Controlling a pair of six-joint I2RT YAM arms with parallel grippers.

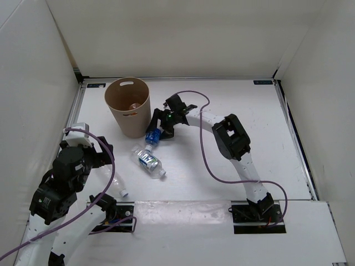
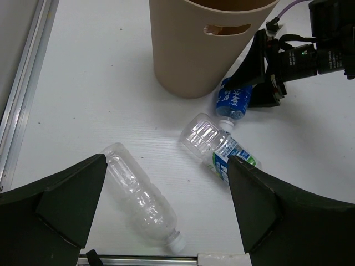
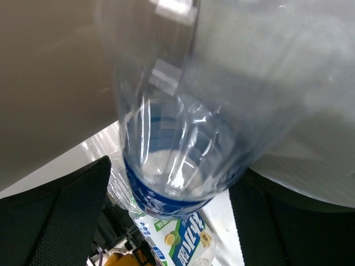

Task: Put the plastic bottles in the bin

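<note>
Plastic bottle without label (image 2: 141, 197): laid on its side on the table (image 1: 233, 111), well apart from the bin; its white cap is pointed at the near edge, close to the left arm's base plate.
Left gripper (image 2: 166, 160): held above the table with its 2 fingers spread wide apart; nothing is gripped, and the unlabelled bottle is seen below, nearer the left finger.
Bin (image 1: 130, 119): stood upright at the far left of the table, handle slot near the rim; something orange (image 1: 135, 105) is glimpsed inside, too small to be made out.
Green-labelled bottle (image 1: 148, 159): laid on its side just in front of the bin, outside it, white cap turned toward the near right.
Blue-labelled bottle (image 2: 233, 98): tilted cap-down just beside the bin's foot, its cap set against the green-labelled bottle, its base raised between the right gripper's fingers.
Right gripper (image 3: 169, 172): lowered beside the bin, fingers parted on either side of the blue-labelled bottle's base; a firm grip cannot be made out.
</note>
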